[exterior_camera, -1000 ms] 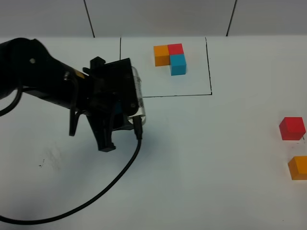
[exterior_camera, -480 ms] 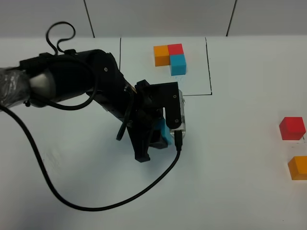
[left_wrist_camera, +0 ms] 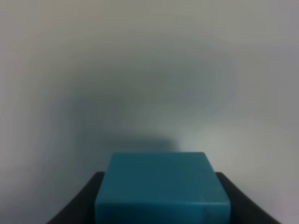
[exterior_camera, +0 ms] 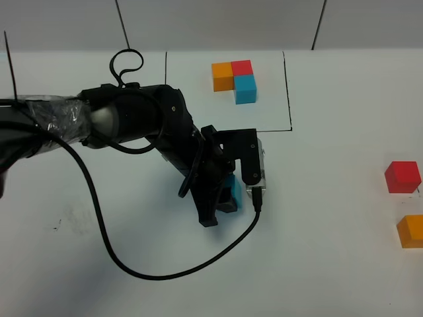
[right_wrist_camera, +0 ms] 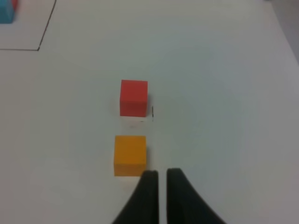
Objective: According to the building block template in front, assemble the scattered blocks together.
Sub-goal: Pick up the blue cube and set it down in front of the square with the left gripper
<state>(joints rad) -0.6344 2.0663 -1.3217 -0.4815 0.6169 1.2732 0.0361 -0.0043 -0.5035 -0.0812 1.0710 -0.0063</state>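
Left gripper clamping blue cube, red cube, orange cube far right

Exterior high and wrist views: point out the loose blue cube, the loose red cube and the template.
loose blue cube [left_wrist_camera: 159, 175]: left wrist view, top face.
loose red cube [exterior_camera: 402, 177]: exterior high view, middle of the cube.
template [exterior_camera: 242, 68]: exterior high view, its red corner cube.

White table, block template in black outline; loose red cube, orange cube
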